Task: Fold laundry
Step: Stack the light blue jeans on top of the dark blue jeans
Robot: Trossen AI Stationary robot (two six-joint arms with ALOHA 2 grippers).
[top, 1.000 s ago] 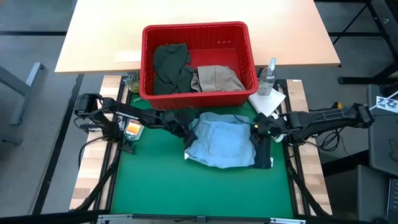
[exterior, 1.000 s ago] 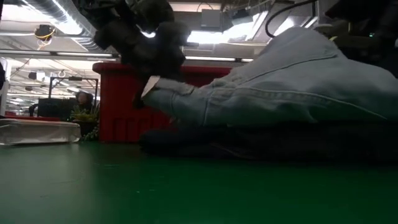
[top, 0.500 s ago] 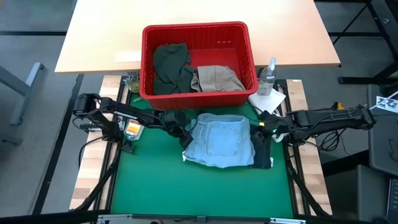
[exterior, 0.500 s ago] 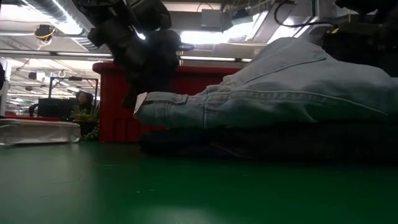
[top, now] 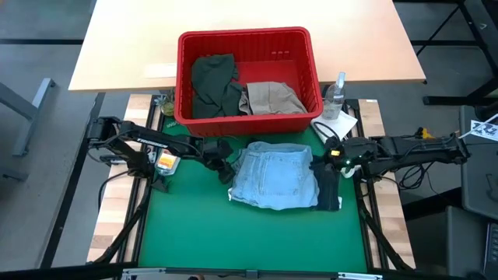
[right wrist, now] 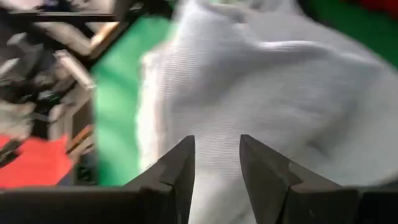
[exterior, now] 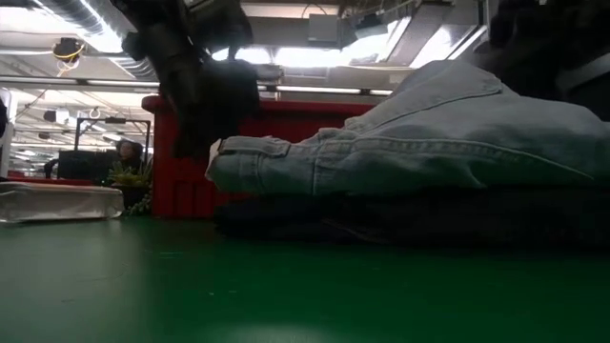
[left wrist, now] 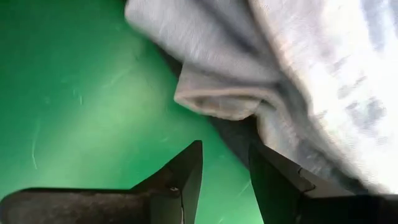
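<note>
Left arm reaches in low from the table's left side, elbow bent, forearm running toward centre; left hand [top: 221,155] sits just beside the left edge of the light denim [top: 276,177], fingers parted with a narrow gap, nothing between them in the left wrist view; the denim hem lies just ahead of the fingertips [left wrist: 186,168], apart from them.

Right arm stretches in horizontally from the right side; right hand [top: 327,158] at the denim's upper right corner; fingers parted, empty in the right wrist view, pointing across the denim [right wrist: 249,81].

Light denim lies folded at mid-table on the green mat [top: 194,225]; it rests on top of the navy jeans [top: 330,190], which show along its right edge and under it in the low view [exterior: 381,219].

Olive piece [top: 212,84] and khaki piece [top: 271,97] lie in the red basket [top: 245,37] at the far side; olive on the left, khaki on the right, touching.
</note>
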